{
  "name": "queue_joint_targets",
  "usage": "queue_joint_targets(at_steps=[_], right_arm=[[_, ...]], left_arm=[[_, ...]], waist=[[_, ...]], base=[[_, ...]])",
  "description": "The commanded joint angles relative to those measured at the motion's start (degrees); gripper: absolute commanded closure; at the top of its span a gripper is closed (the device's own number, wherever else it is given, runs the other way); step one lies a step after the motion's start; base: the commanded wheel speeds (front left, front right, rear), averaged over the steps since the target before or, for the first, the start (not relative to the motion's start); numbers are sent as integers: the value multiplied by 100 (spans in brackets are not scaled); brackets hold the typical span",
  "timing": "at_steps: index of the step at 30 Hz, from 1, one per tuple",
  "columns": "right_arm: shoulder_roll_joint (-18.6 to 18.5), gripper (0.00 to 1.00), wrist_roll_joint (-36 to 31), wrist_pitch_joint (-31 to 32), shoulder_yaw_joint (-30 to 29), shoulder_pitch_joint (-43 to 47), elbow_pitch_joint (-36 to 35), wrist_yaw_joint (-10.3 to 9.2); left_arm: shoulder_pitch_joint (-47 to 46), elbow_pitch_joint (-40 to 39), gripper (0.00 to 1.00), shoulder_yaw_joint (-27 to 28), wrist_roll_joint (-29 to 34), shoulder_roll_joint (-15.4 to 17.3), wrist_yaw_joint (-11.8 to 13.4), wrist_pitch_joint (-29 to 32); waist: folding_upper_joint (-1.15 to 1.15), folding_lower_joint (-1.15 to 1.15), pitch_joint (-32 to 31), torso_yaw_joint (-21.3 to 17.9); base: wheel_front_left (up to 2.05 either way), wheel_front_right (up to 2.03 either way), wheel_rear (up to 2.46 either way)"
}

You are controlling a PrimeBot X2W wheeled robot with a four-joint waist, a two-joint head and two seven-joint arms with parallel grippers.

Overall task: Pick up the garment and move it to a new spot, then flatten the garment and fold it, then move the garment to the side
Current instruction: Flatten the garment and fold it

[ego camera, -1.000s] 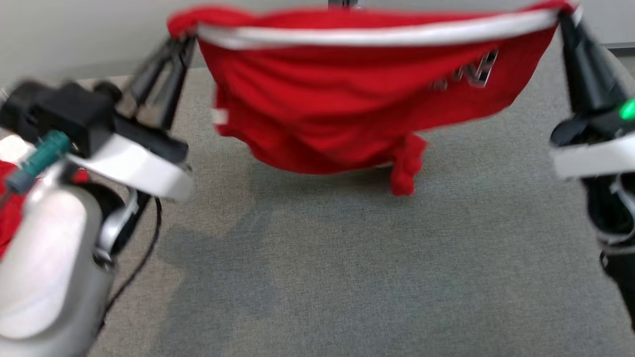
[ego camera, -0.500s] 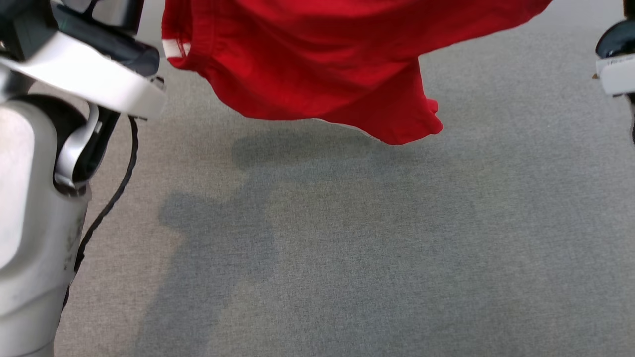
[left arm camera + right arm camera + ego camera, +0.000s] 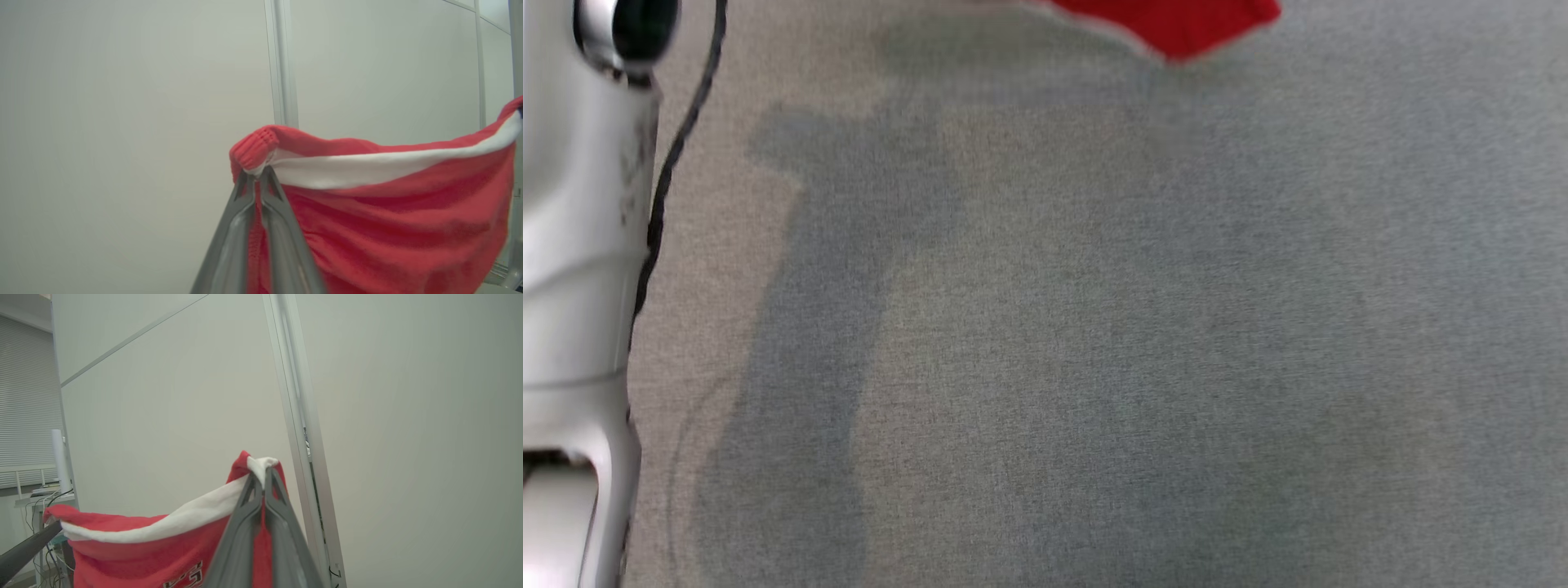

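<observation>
The garment [image 3: 388, 228] is red knit with a white band along its top edge. It hangs stretched between my two grippers, held up in front of a pale wall. My left gripper [image 3: 256, 173] is shut on one ribbed end of that edge. At the other end my right gripper [image 3: 263, 473] is shut on the garment [image 3: 155, 551], whose lettering shows near the bottom of the right wrist view. In the head view just the lowest red tip of the garment [image 3: 1176, 20] dips in at the top, above the grey table cloth [image 3: 1094, 327].
My pale left arm [image 3: 572, 245] with a black cable runs down the left edge of the head view. A metal wall post [image 3: 294, 396] stands behind the garment. A desk with cables [image 3: 41, 498] sits at the far left of the right wrist view.
Both arms have lifted the garment; it has slid up and almost out of the head view, and the grippers have left that view. The grips look unchanged.
</observation>
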Motion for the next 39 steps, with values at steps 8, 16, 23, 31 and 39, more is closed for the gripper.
queue_joint_targets(at_steps=[8,16,23,31,39], right_arm=[[360,100,-83,-377,319,-590,1228,2],[739,100,12,-411,949,-22,2271,2],[791,100,276,-413,985,1160,2373,3],[659,100,435,-404,642,2736,1711,2],[434,100,413,-404,395,4481,646,3]], left_arm=[[-819,1649,100,-135,24,-355,-98,-572],[-396,3118,100,-293,-233,-640,-175,-683],[667,3204,100,-326,-564,-762,-180,-689],[2205,2469,100,-650,-764,-647,-182,-684],[3722,1458,100,-917,-709,-333,-183,-686]], waist=[[0,0,400,100],[0,0,552,63],[0,0,488,86],[0,0,116,108],[0,0,-503,134]], base=[[0,0,0],[0,0,0],[0,0,0],[0,0,0],[0,0,0]])
